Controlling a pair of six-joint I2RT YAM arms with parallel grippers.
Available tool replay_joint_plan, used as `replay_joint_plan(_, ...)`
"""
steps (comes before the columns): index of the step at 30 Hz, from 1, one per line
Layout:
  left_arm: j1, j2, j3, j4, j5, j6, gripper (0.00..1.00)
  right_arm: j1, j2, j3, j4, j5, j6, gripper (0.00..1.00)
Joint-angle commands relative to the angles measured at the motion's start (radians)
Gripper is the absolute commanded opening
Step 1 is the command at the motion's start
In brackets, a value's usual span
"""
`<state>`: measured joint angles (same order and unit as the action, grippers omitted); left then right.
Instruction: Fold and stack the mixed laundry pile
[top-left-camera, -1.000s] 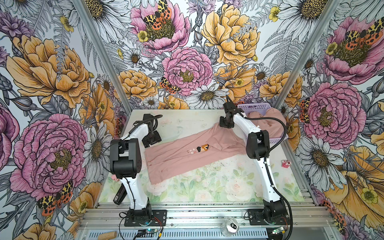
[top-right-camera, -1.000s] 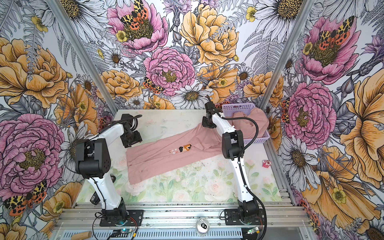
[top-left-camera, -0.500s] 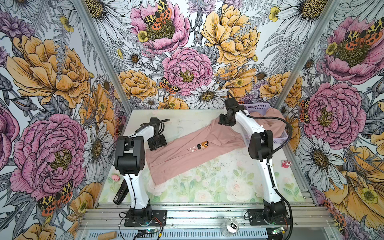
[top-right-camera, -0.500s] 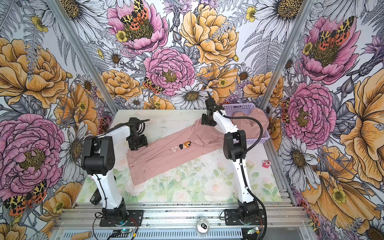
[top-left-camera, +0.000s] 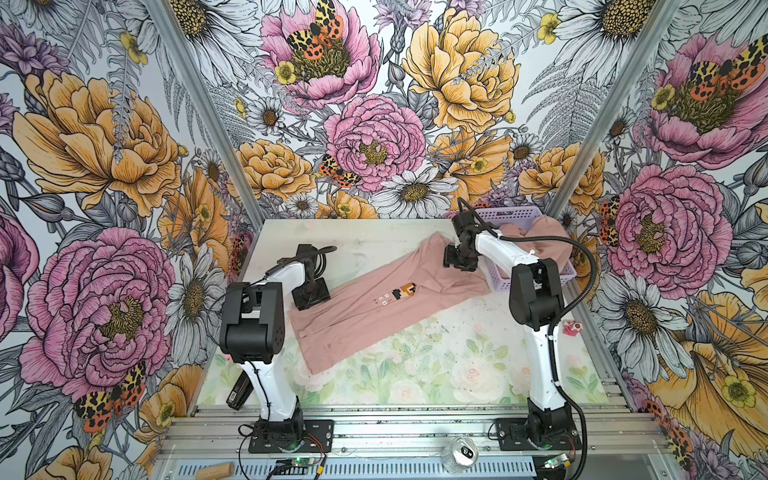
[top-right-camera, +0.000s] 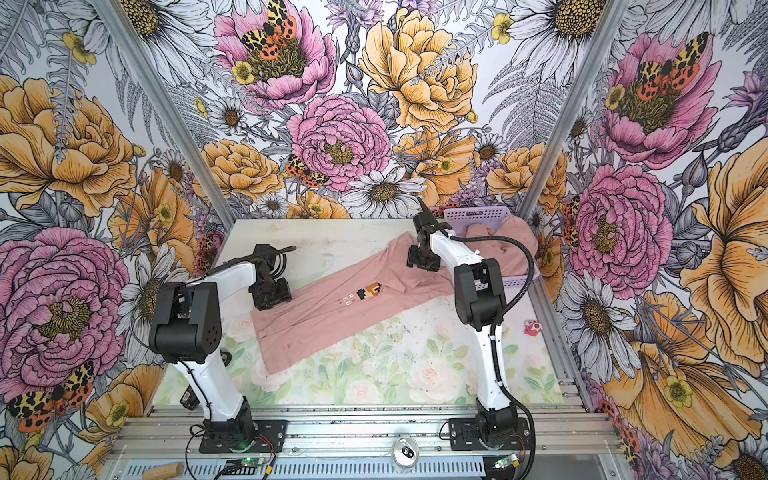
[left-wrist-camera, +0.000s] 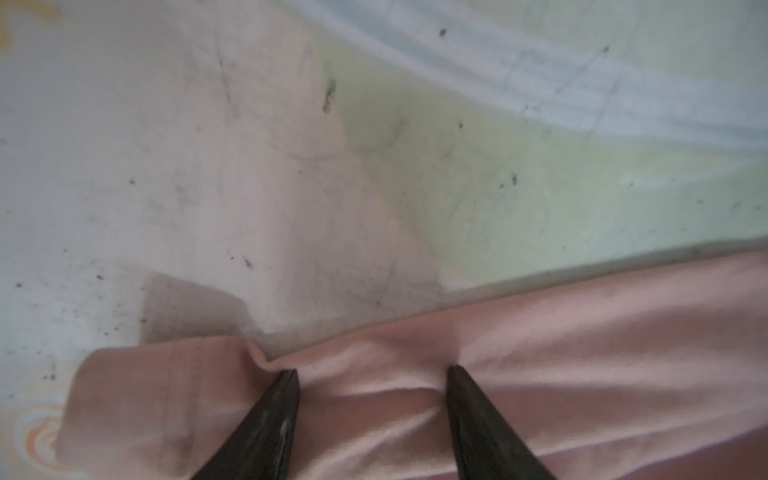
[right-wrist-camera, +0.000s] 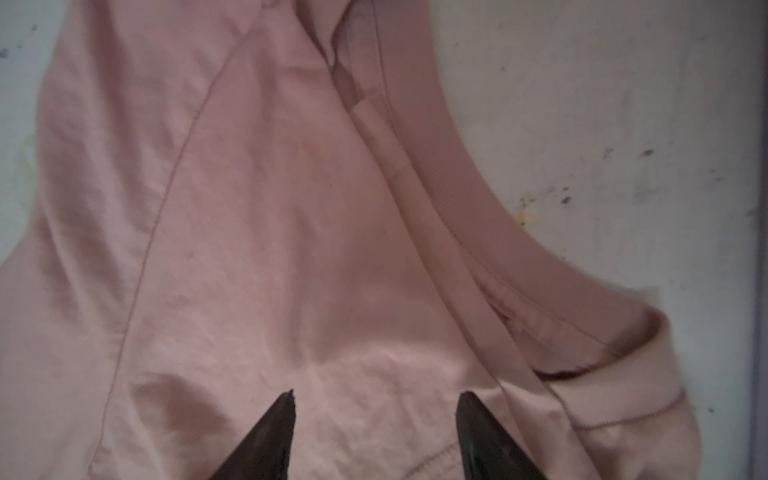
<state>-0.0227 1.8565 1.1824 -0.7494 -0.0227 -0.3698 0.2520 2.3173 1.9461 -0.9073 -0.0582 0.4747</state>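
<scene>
Pink jersey stretches in a long diagonal band across the tabletop (top-left-camera: 415, 232): the T-shirt (top-left-camera: 365, 316) lies already narrowed lengthwise, its pixel figure (top-left-camera: 405, 291) facing up, probably so it can next be folded end to end. The left gripper (left-wrist-camera: 372, 376) sits over the hem-end edge nearest its arm; in its wrist view the jaws stand spread with a ridge of cloth bunched between the tips, not pinched, which suggests it is placing itself to take that edge. The right gripper (right-wrist-camera: 376, 399) hovers at the far end near the ribbed neckband (right-wrist-camera: 457, 174), jaws likewise apart and holding nothing. More pink garments (top-left-camera: 544, 241) of the pile wait draped in the lavender basket (top-left-camera: 507, 216) at the far right corner, out of the folding area.
</scene>
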Motion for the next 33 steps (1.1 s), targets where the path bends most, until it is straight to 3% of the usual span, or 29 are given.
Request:
replay_joint_plan(1, 0.015, 0.020, -0.125, -0.131, -0.003, -0.061, 0.57, 0.007, 0.039, 0.040, 0.023, 0.044, 0.024, 0.64)
replay_joint_plan(10, 0.004, -0.169, -0.262, -0.165, 0.040, -0.146, 0.56, 0.046, 0.181, 0.165, 0.009, 0.016, 0.044, 0.65)
replay_joint_plan(17, -0.012, -0.282, -0.201, -0.227, 0.035, -0.136, 0.68, 0.110, 0.458, 0.667, -0.131, -0.088, 0.028, 0.65)
replay_joint_plan(20, -0.031, -0.286, -0.168, -0.231, 0.036, -0.094, 0.70, 0.140, 0.516, 0.766, -0.129, -0.124, 0.036, 0.65)
replay_joint_plan(27, -0.165, -0.186, -0.147, -0.220, 0.117, -0.022, 0.70, 0.181, 0.525, 0.800, -0.088, -0.157, 0.038, 0.67)
replay_joint_plan(33, -0.216, -0.114, -0.218, -0.210, 0.169, -0.033, 0.67, 0.177, 0.360, 0.719, -0.089, -0.063, 0.003, 0.70)
